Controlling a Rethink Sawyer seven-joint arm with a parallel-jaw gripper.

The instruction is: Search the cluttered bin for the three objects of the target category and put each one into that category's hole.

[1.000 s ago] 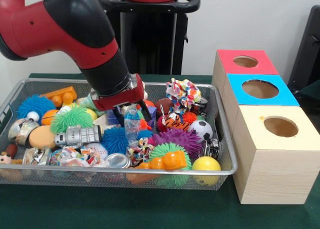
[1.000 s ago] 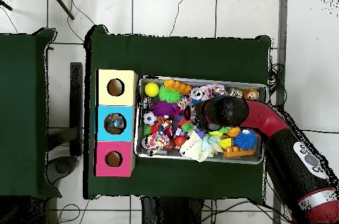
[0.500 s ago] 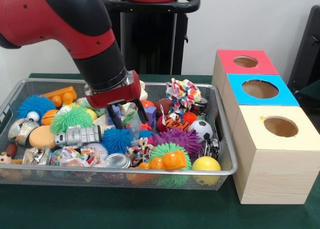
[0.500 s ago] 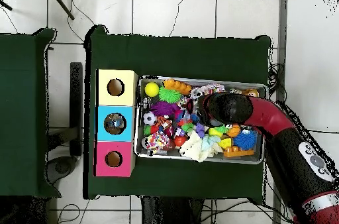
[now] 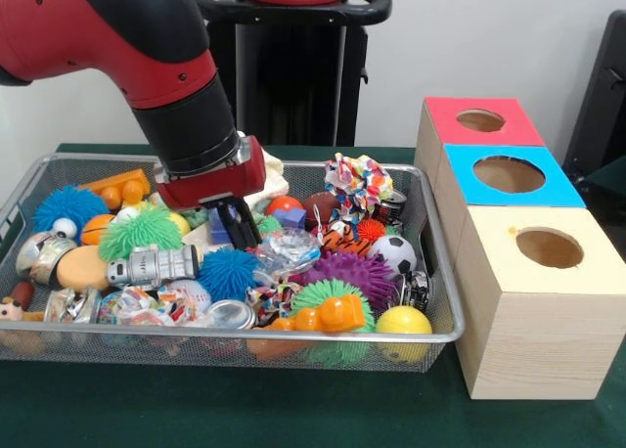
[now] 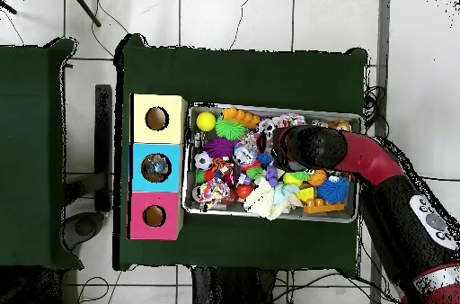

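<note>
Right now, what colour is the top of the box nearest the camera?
Pale yellow top on a light wooden box, clearest in the front view.

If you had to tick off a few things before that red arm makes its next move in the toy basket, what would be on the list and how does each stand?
1. Gripper down inside the wire basket: ok.
2. Gripper holding a toy: cannot tell; the crumpled clear plastic item lies beside it.
3. Fingers open or shut: mostly shut.
4. Holes in the red box, blue box and plain wooden box unblocked: ok.
5. Boxes beside the basket: ok.
6. Target toys spotted: cannot tell; the category is not shown.
</note>
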